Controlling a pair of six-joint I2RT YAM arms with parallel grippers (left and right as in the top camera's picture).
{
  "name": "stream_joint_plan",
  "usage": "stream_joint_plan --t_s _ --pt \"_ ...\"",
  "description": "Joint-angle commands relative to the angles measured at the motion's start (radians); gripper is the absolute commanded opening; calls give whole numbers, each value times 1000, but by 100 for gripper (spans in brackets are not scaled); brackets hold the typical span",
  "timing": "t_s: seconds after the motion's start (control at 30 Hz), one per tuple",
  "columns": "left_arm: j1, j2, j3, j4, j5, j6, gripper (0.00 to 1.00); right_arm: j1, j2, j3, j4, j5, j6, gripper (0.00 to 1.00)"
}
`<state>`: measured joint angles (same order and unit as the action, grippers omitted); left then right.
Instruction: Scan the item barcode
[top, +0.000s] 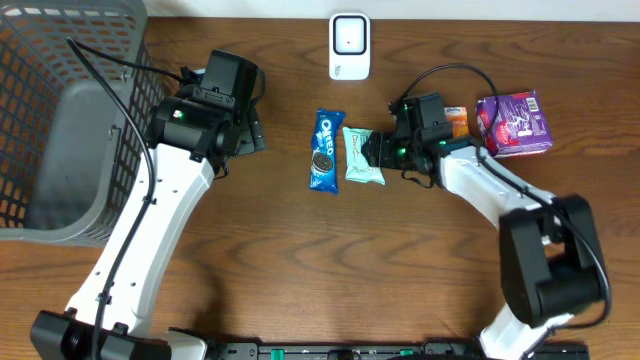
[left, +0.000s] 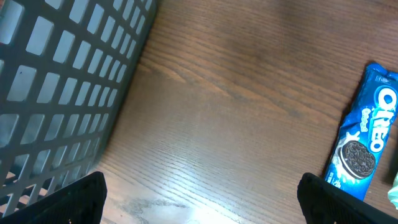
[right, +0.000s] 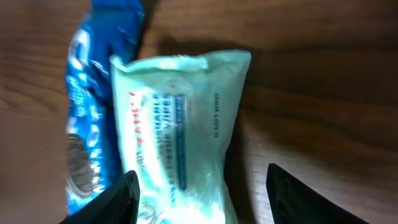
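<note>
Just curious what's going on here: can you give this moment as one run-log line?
right gripper: open, over wipes pack | left gripper: open, empty | Oreo pack: beside wipes pack

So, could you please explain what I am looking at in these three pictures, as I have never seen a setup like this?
These are two white robot arms at a wooden table, each ending in a two-finger tool. The wide picture looks down from above; the other two come from wrist cameras, so each shows its own fingers at the bottom. On the table lie an Oreo pack, a pale green wipes pack, a purple box, a small orange item and a white device, probably the scanner; a grey basket stands at the left. The left tool hangs open over bare wood. The right tool is open astride the wipes pack. Nothing looks held yet.
</note>
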<state>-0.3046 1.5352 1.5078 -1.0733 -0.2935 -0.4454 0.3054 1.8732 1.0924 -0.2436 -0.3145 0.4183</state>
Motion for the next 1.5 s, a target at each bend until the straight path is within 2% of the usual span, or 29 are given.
stream_joint_plan --t_s 0.0,0.13,0.23,0.3,0.57,0.63,0.83,0.97,1.1,1.3,1.47 --pt "2 2 2 -3 -6 -9 98 7 66 -10 23 -66 16 58" --pt "2 2 2 -3 -6 -9 98 4 99 -10 27 -80 16 45" --pt "2 2 2 -3 -6 -9 98 1 102 -10 27 -79 14 15" --pt "2 2 2 -3 -6 -9 98 1 101 -10 32 -80 11 1" --pt "2 2 2 -3 -6 -9 98 -29 24 16 22 -36 -80 1" --pt "2 2 2 -3 -6 -9 98 -30 -29 28 -24 88 -84 2" --pt "2 2 2 -3 -6 -9 98 16 -183 40 -170 640 -138 2" --pt "2 2 2 -3 -6 -9 98 70 -169 32 -202 917 -237 1" --pt "2 2 2 -3 -6 -9 98 113 -82 25 -184 1103 -272 1" --pt "2 2 2 -3 -6 -9 98 158 58 25 -149 1241 -364 3" --pt "2 2 2 -3 -6 -9 98 258 71 26 -133 1196 -353 10"
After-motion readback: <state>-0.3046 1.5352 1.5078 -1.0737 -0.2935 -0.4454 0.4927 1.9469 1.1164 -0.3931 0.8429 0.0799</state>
